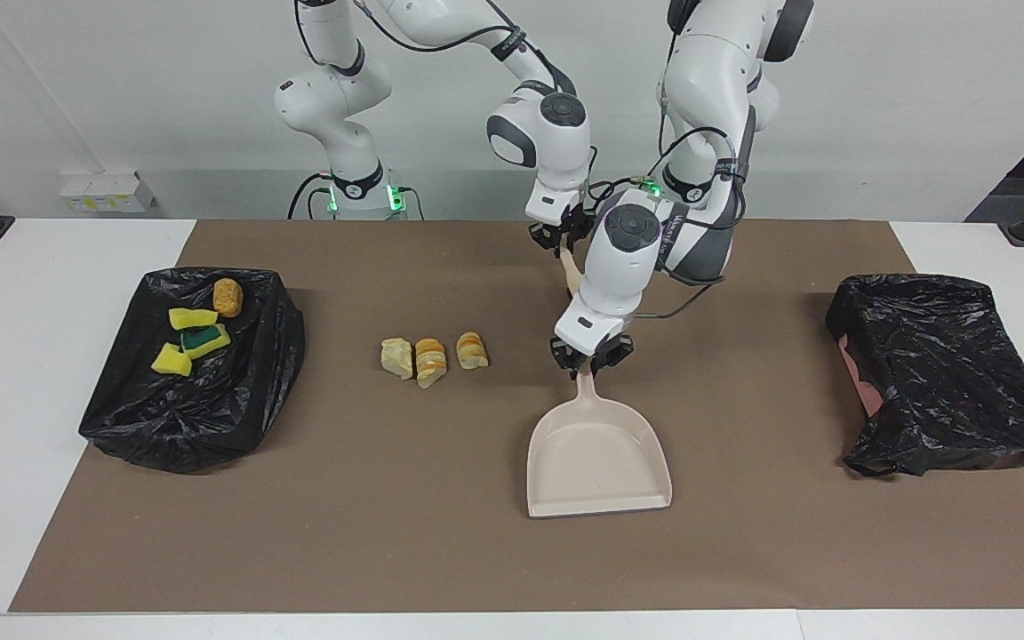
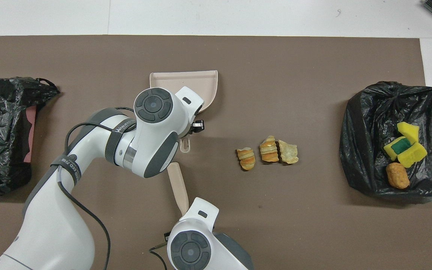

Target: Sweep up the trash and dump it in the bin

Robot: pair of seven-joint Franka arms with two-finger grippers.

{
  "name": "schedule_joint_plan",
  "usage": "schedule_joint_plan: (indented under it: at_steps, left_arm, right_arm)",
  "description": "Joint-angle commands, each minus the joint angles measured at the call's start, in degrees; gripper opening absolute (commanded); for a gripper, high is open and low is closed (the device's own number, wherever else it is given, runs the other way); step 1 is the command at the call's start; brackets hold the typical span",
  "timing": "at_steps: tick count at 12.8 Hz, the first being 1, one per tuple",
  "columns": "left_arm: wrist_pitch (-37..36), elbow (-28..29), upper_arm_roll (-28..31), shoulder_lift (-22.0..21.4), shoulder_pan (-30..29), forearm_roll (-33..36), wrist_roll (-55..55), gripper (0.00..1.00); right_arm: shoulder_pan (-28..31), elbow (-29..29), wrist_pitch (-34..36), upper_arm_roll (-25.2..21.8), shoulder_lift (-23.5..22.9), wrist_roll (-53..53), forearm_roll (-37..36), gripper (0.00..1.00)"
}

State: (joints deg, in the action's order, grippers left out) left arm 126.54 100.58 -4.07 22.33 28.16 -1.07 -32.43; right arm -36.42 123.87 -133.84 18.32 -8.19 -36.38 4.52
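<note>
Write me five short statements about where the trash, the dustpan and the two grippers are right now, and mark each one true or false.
1. Three bread-like chunks lie on the brown mat between the bins. True.
2. The left gripper is at the dustpan handle. True; it is shut on the handle.
3. The yellow and green sponge pieces lie in the dustpan. False; they lie in the black-lined bin toward the right arm's end, with the brown lump.
4. The right gripper is over the bread-like chunks. False; it is at the brush handle, nearer the robots than the dustpan.
5. The other black bag holds a scrap. False; none shows on it.
</note>
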Motion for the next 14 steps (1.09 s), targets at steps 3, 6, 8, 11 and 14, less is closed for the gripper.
schedule_joint_plan:
  at_steps: [3,6,8,11,14]
  left_arm:
    - [-9.9,-2.3,1.3,-4.6,-1.5,2.6,7.2,0.00]
    - [-11.8,-2.6,1.3,-5.9,-3.4,2.5,16.8,0.00]
    - [-13.2,-2.3,1.4,-6.3,-4.2,2.5,24.7,0.00]
    - [-16.6,-1.3,1.5,-7.2,-5.5,2.6,42.3,0.00]
    - [-18.5,1.6,1.7,-9.0,-6.4,5.2,57.2,0.00]
  right_arm:
    - [4.3,-1.0,7.1,-0.1,4.7,2.7,0.0,0.00]
    - [9.5,0.0,13.3,-0.1,10.1,5.8,0.0,0.00]
    - [14.7,0.8,17.8,-0.1,13.9,10.1,0.0,0.00]
    - [23.1,0.8,20.5,-0.1,16.6,13.3,-3.6,0.00]
    - [29.8,2.2,21.3,-0.1,16.3,18.1,-8.2,0.00]
